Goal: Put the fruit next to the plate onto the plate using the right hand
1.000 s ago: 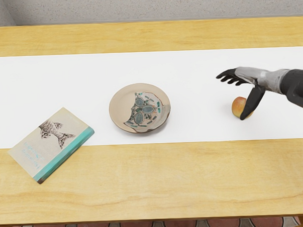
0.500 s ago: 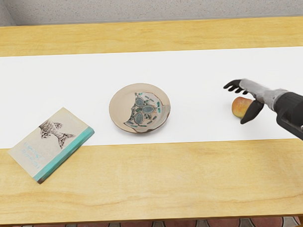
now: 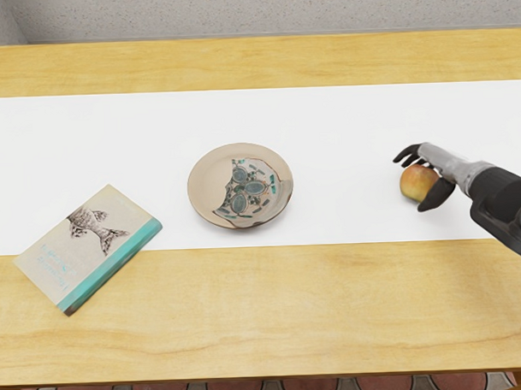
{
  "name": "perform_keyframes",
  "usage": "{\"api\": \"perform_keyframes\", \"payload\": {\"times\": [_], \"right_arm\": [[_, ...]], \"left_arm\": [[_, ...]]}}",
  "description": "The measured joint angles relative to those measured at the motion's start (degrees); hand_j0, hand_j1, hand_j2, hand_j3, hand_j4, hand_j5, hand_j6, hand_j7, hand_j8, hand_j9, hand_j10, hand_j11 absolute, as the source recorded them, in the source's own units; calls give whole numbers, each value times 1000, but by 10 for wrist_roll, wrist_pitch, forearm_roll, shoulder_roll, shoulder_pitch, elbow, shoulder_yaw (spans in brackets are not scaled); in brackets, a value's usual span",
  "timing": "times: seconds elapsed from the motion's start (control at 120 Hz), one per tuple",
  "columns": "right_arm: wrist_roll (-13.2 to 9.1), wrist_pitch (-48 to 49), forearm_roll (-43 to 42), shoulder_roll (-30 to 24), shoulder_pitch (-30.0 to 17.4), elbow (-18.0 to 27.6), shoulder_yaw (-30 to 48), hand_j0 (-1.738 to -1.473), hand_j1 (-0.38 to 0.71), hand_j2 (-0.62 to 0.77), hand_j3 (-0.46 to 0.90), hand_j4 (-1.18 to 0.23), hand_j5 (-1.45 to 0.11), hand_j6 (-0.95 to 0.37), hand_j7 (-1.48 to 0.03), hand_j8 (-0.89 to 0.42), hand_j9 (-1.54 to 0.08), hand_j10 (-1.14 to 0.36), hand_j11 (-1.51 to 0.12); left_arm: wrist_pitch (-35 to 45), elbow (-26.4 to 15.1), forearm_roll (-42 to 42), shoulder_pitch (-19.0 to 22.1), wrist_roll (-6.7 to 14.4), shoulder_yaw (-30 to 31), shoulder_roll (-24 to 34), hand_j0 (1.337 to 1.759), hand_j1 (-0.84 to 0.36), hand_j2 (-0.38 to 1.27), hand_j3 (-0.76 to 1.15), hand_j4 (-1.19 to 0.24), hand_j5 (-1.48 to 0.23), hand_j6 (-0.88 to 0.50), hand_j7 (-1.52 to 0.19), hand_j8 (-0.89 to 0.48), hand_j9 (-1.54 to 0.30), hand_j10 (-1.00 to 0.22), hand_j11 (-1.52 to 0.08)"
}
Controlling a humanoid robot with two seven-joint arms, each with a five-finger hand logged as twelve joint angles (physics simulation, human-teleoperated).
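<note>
Now: fruit (image 3: 415,185) gripped, off the plate (image 3: 200,184)

Nearest us, we log a book (image 3: 87,246) at the plate's 8 o'clock. The fruit sits on the white runner (image 3: 113,140), well apart at the plate's 3 o'clock. The right hand (image 3: 432,165) wraps it, thumb nearside, fingers (image 3: 407,155) farside.

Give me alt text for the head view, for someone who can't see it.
The robot's right hand is at a fruit on a white table runner, right of a patterned plate. A book lies at far left.
</note>
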Motion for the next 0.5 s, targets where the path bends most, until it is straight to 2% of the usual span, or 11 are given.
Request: {"api": "perform_keyframes", "payload": {"times": [0.142,0.258,0.375,0.5], "right_arm": [[0,-4,0,5,-1,-3,-1,-1658,104,-69,0,-395,-489,-391,-496,-298,-497,-388,-497],[0,-8,0,7,-2,-4,-1,-1658,144,-74,0,-426,-534,-423,-540,-349,-541,-421,-540],[0,-11,0,9,-2,-7,-1,-1657,153,-41,0,-448,-583,-452,-579,-350,-589,-421,-590],[1,-12,-2,15,-4,-15,-1,-1651,142,-102,-1,-472,-644,-468,-624,-323,-659,-388,-670]], "left_arm": [[0,0,0,0,0,0,0,1658,55,49,0,-245,-318,-245,-318,-245,-318,-245,-318],[0,0,0,0,0,0,0,1658,55,49,0,-245,-318,-245,-318,-245,-318,-245,-318],[0,0,0,0,0,0,0,1658,55,49,0,-245,-318,-245,-318,-245,-318,-245,-318],[0,0,0,0,0,0,0,1658,55,49,0,-245,-318,-245,-318,-245,-318,-245,-318]]}}
